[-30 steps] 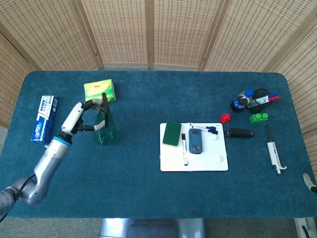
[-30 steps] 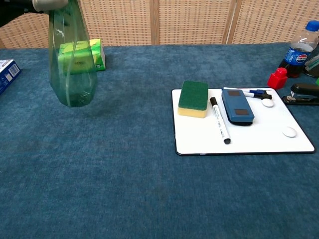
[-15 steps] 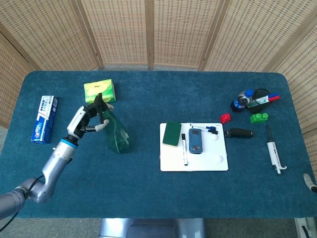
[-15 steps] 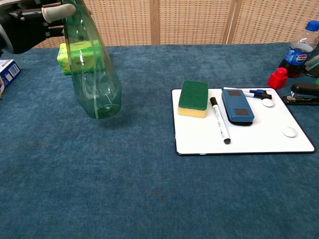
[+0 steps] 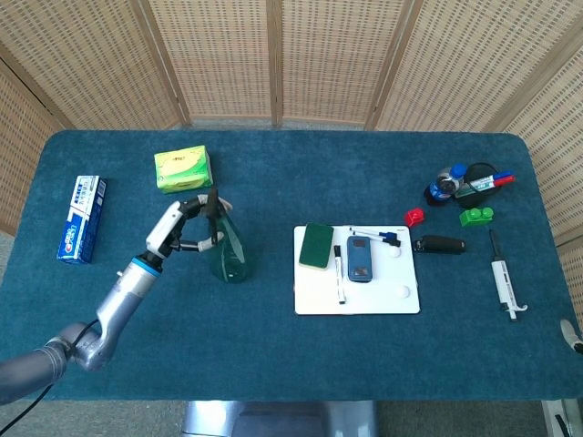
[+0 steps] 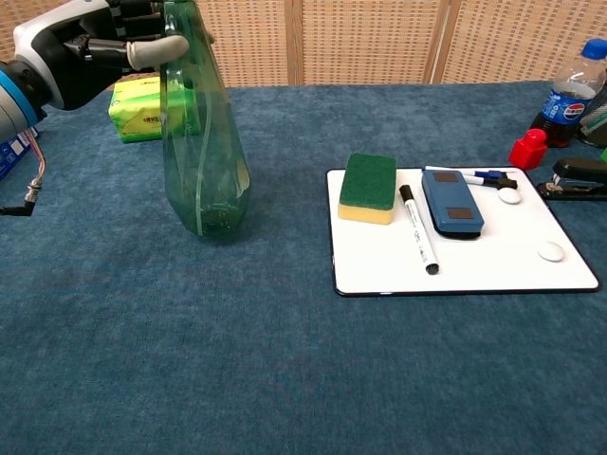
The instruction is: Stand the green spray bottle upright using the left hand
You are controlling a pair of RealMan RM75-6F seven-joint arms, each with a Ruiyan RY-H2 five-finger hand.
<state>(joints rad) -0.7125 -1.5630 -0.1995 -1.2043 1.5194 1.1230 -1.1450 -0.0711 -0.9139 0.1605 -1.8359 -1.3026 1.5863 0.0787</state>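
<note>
Bottle [image 6: 201, 142] moved right, now apparently upright; left hand [image 5: 185, 228] holds neck

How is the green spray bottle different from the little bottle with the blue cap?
The green spray bottle is see-through green and looks taller; the blue-capped bottle has a blue label. The left hand holds the spray bottle near its top; the blue-capped bottle stands untouched at the table's far right. Both are upright.

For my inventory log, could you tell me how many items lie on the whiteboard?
7: green sponge, two black markers, blue eraser, blue-capped pen, and two white magnets. None seem hidden.
</note>
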